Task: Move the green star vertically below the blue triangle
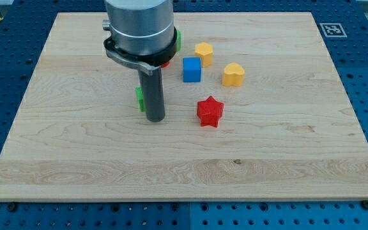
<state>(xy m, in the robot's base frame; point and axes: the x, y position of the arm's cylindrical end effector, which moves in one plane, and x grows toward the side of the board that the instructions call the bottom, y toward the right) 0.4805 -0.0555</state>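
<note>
My tip (156, 119): touching a green block (139, 98) on its right — shape mostly hidden.
Claw: I have none, just the rod.
Red star (209, 112): right of my tip.
Blue cube (191, 69): above the star.

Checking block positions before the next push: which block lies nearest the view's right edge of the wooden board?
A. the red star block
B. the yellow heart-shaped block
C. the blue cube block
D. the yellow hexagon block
B: the yellow heart-shaped block sits further toward the view's right than the red star block, blue cube block and yellow hexagon block.

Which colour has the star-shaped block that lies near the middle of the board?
Red. The red star shows plainly in the camera view, to the view's right of my tip.
</note>
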